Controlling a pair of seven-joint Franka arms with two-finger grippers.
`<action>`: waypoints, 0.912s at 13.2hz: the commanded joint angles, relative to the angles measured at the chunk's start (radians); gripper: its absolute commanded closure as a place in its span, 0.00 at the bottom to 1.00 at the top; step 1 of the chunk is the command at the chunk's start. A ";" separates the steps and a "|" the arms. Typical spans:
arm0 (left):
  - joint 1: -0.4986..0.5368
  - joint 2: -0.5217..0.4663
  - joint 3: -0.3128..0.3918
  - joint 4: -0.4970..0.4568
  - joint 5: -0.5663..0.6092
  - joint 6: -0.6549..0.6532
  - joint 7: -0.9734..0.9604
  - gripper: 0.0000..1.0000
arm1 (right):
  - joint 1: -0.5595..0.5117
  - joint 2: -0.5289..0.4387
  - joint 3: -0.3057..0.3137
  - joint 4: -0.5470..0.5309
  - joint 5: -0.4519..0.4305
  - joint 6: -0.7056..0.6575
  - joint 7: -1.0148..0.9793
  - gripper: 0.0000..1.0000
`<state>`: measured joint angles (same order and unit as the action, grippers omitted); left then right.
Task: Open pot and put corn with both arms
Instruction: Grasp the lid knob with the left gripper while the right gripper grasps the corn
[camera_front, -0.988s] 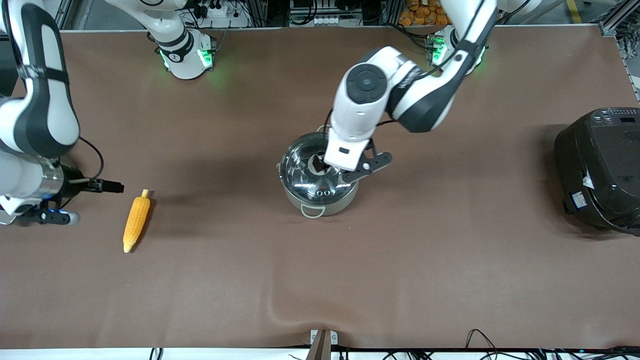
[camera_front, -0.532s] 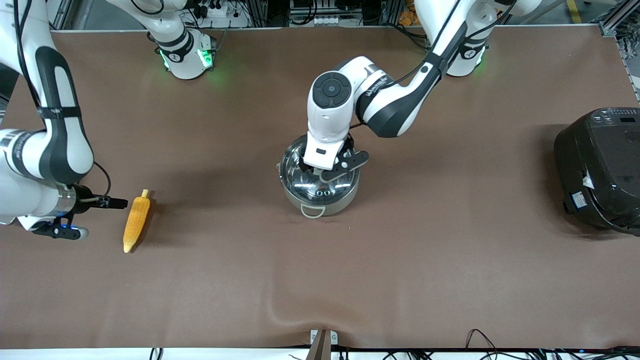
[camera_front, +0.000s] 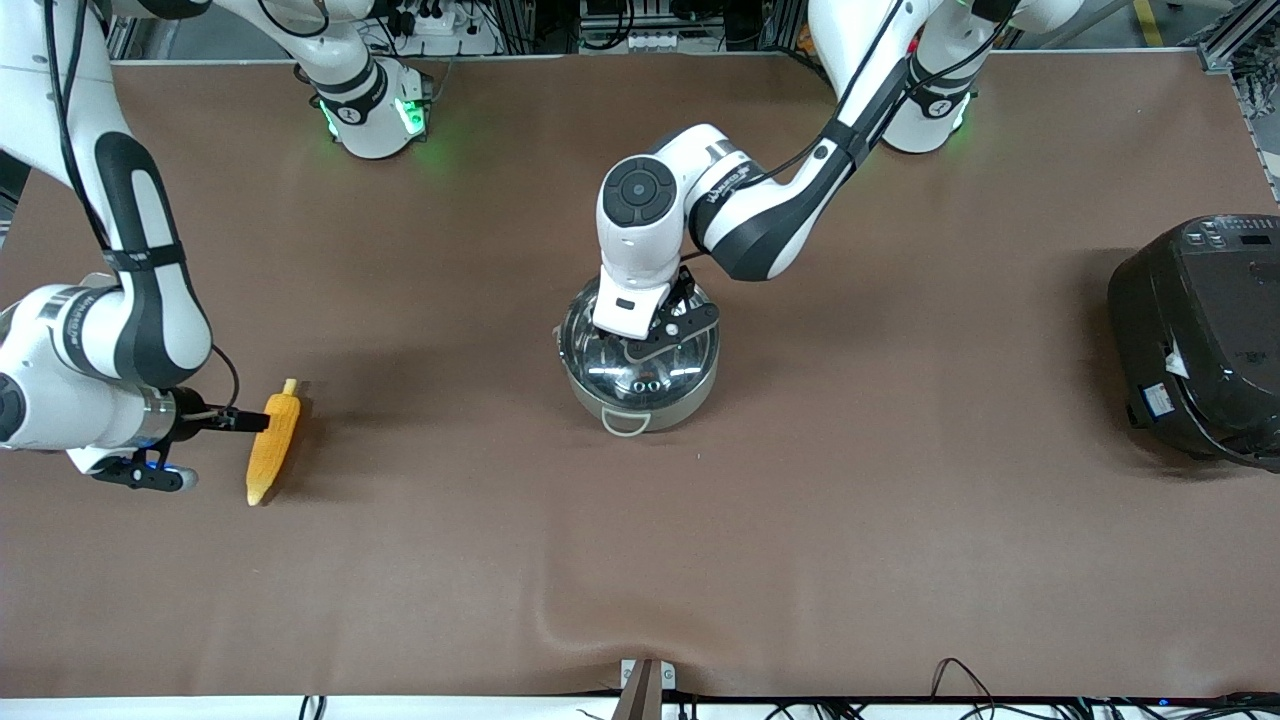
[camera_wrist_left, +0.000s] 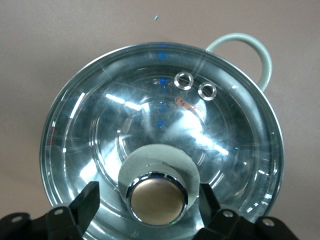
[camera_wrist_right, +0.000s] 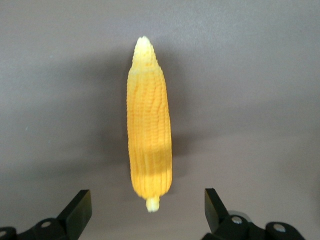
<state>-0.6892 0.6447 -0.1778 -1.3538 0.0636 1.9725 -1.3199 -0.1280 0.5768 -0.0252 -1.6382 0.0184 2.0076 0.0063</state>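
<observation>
The pot (camera_front: 638, 370) stands near the middle of the table (camera_front: 800, 520), lid (camera_wrist_left: 165, 135) on, one loop handle (camera_front: 627, 424) toward the front camera. The left gripper (camera_wrist_left: 150, 200) is directly over the lid. Its fingers (camera_wrist_left: 86, 202) are spread wide, one on each side of the copper-coloured knob (camera_wrist_left: 157, 196), and touch neither the knob nor the glass (two small vent rings show in the lid).

The corn (camera_front: 272, 441) lies flat on the table toward the right arm's end, well apart from the pot, with its pale stub end farther from the front camera and its tapered tip nearer. The right gripper (camera_wrist_right: 147, 212) is over the corn's stub end. Its fingers (camera_wrist_right: 79, 210) are spread wide, clear of the cob on both sides.

A black rice cooker (camera_front: 1200, 335) sits at the left arm's end of the table.
</observation>
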 joint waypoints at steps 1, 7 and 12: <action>-0.009 0.013 0.003 0.024 0.033 -0.003 -0.019 0.32 | -0.024 0.052 0.014 0.011 -0.011 0.057 -0.005 0.00; -0.007 0.009 0.003 0.024 0.033 -0.003 -0.013 1.00 | -0.025 0.103 0.016 -0.028 -0.003 0.120 -0.003 0.00; 0.010 -0.129 -0.005 0.002 0.022 -0.079 -0.021 1.00 | -0.019 0.118 0.016 -0.029 -0.003 0.134 -0.005 0.00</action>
<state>-0.6884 0.6176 -0.1787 -1.3356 0.0646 1.9650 -1.3199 -0.1353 0.6902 -0.0234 -1.6633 0.0185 2.1206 0.0063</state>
